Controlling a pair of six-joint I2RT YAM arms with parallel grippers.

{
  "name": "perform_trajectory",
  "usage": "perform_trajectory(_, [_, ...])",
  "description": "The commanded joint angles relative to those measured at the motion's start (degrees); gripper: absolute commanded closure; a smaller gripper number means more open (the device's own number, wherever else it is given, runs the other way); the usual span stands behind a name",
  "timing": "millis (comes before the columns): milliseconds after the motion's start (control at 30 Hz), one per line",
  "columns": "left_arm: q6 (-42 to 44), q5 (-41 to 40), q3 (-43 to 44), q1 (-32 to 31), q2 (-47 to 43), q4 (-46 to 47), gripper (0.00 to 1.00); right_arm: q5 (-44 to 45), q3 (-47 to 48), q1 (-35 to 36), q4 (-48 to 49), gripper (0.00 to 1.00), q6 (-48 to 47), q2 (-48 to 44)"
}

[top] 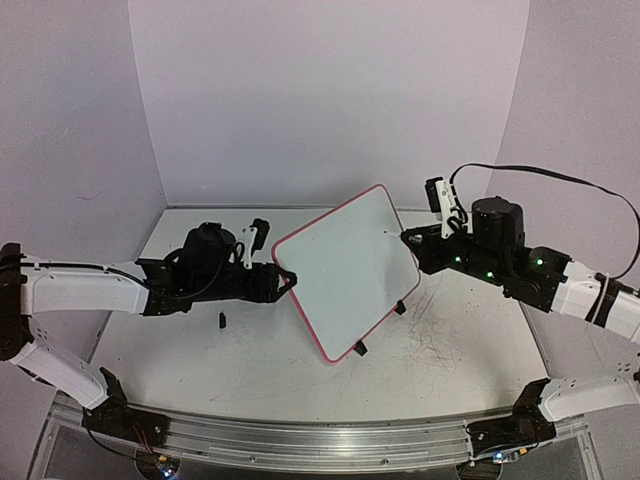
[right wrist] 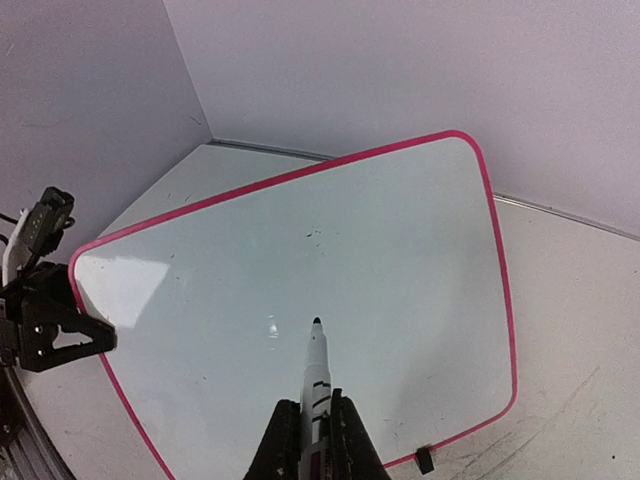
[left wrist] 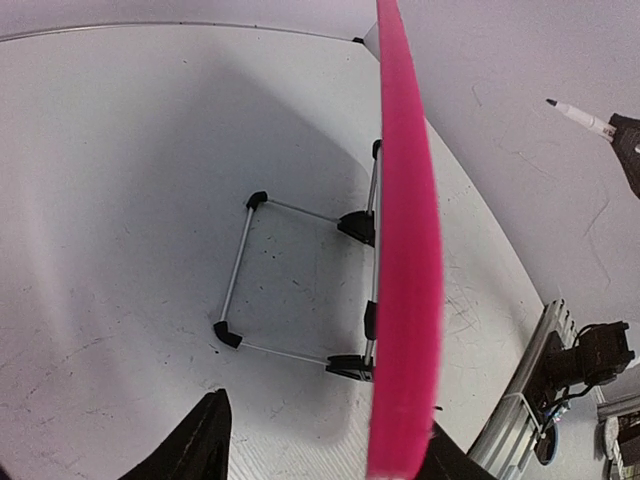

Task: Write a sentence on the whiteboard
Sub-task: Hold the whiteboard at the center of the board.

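- the board [top: 345, 265] stands tilted in the middle of the counter [top: 170, 350] on its black feet [left wrist: 228, 334]. it sits between the two arms, face up toward the right arm. no words show on it, only a few faint specks [right wrist: 315, 235].
- it looks thin, stiff and light. a push from the pen [right wrist: 316, 370] would likely slide or rock it on those small feet, so it wants bracing at the rim [left wrist: 405, 300], not on the face.
- the face looks glossy and slick. a light touch should mark it, while hard pressure may skid the tip.
- left jaws: spread, straddling the rim at the board's left corner. one finger [left wrist: 205, 440] stands apart from the rim and the other sits just beside it. i judge this a brace more than a pinch.
- right jaws: clenched on the pen, its tip aimed at the face. whether the tip touches, i cannot tell.
- the counter is white, flat and hard, with dark scuffs on its right side. so smooth a top probably gives the feet little hold.
- room: plain pale walls [top: 330, 100] stand close on three sides and a metal rail [top: 300, 440] runs along the near edge. a small dark bit [top: 221, 320] lies near the left arm.
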Motion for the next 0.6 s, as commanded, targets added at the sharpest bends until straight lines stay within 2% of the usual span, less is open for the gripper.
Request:
perform_trajectory(0, [3.6, -6.0, 1.2, 1.8, -0.9, -1.3, 0.50, -3.5, 2.7, 0.2, 5.1, 1.00, -3.6, 1.4])
perform_trajectory(100, [5.5, -7.7, 1.9, 2.1, -1.2, -4.2, 0.55, -4.9, 2.8, 0.3, 7.2, 1.00, -4.0, 2.1])
perform_trajectory(267, [8.1, -9.8, 1.5, 3.7, -2.6, -8.2, 0.56, -10.3, 4.0, 0.6, 9.8, 1.00, -5.2, 5.0])
perform_trajectory(400, [9.6, -9.7, 0.8, 5.6, -4.2, -9.4, 0.57, -11.4, 5.9, 2.1, 10.5, 1.00, -6.4, 8.3])
perform_trajectory(567, [10.6, -2.8, 0.5, 6.1, -5.3, -7.2, 0.56, -12.9, 8.0, 2.9, 11.7, 1.00, -7.3, 11.1])
